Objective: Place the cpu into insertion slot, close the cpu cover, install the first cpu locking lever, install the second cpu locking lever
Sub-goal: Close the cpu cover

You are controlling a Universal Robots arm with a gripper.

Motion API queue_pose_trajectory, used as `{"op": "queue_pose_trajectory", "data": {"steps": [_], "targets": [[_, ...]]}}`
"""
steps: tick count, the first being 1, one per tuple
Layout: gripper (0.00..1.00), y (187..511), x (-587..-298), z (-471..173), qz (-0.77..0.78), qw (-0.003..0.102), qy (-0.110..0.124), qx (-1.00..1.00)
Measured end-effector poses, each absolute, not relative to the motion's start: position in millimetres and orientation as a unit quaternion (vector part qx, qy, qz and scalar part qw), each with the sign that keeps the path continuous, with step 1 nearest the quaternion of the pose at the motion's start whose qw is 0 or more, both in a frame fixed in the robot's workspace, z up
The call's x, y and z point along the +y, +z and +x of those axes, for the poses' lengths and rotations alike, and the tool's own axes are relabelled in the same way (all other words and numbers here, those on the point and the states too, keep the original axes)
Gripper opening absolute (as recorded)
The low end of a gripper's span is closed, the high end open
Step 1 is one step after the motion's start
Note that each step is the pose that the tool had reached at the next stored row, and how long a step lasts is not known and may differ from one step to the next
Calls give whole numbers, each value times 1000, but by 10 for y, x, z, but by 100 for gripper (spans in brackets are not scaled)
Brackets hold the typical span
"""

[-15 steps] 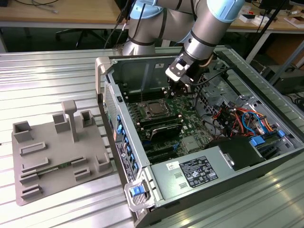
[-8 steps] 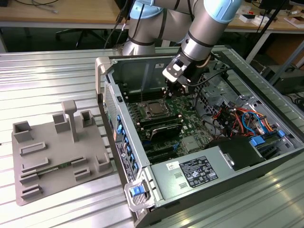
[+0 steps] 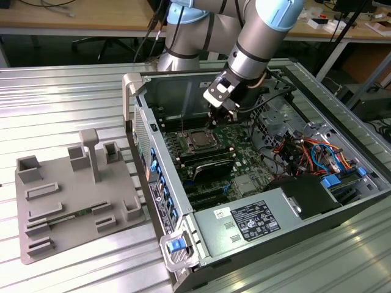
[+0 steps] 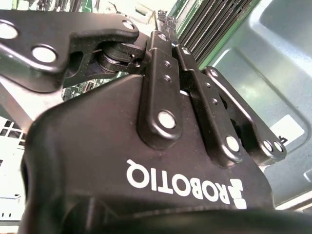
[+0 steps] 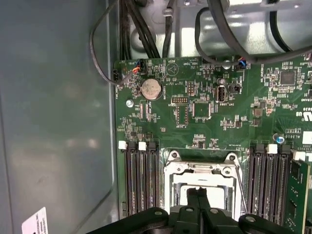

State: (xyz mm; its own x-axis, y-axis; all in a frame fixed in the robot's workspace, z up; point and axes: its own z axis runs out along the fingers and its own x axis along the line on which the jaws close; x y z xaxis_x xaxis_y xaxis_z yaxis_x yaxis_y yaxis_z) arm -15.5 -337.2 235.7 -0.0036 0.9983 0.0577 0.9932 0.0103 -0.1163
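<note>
The cpu (image 3: 197, 140) lies flat in the insertion slot (image 3: 185, 148) on the green board inside the open case; its silver top (image 5: 181, 192) shows through the cut-out. The cpu cover (image 5: 200, 168), a silver frame, lies down over it. A thin metal lever (image 5: 240, 187) runs along one side of the cover. My gripper (image 3: 217, 121) hangs just above the socket's far edge. In both wrist views its black fingers (image 5: 194, 200) press together with nothing between them, the fingertips (image 4: 168, 29) pointing at the cover's middle.
Long black memory slots (image 5: 139, 183) flank the socket on both sides. A black finned module (image 3: 211, 165) sits just in front of it. Cables (image 3: 311, 152) crowd the case at the exterior view's right. A grey fixture tray (image 3: 73, 195) lies outside the case.
</note>
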Motion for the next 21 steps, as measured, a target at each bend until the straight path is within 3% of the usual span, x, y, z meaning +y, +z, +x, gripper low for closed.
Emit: {"op": "queue_pose_trajectory", "data": {"steps": [21], "targets": [[11,2257,-3401,-350,-703,62,21,-708]]}}
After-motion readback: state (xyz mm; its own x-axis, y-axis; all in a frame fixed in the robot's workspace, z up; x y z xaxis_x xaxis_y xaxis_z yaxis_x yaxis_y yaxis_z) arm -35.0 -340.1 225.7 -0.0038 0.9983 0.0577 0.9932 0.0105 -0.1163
